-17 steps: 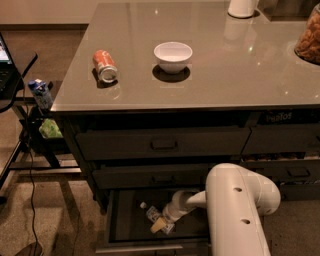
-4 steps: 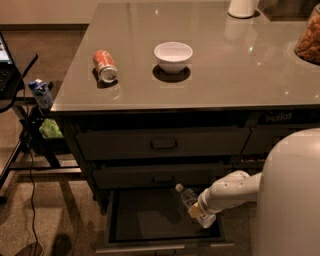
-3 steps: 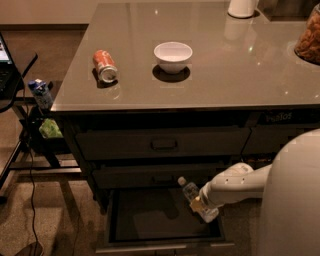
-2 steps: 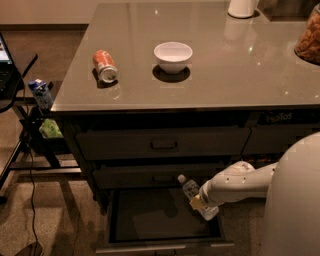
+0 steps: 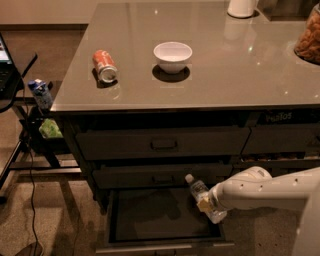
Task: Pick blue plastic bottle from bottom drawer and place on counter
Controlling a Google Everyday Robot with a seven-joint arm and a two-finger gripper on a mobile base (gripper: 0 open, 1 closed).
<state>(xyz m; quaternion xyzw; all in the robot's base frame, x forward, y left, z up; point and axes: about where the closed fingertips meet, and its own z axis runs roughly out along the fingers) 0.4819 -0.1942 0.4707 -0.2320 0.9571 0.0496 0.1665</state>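
The blue plastic bottle (image 5: 198,191), clear with a white cap, is tilted with its cap up and to the left. My gripper (image 5: 209,204) is shut on the bottle's lower half and holds it above the right side of the open bottom drawer (image 5: 155,214), just in front of the middle drawer. The drawer's dark inside looks empty. The glossy grey counter (image 5: 235,70) lies above the drawers. My white arm (image 5: 270,189) reaches in from the right.
On the counter lie an orange-red soda can (image 5: 104,65) on its side and a white bowl (image 5: 172,55); a white container (image 5: 242,7) stands at the back. A blue-topped bottle (image 5: 40,93) stands on a black side table at left, with cables on the floor.
My gripper took the bottle from the drawer floor and raised it up and to the right. In the last second it rose slightly and the arm drew back to the right.
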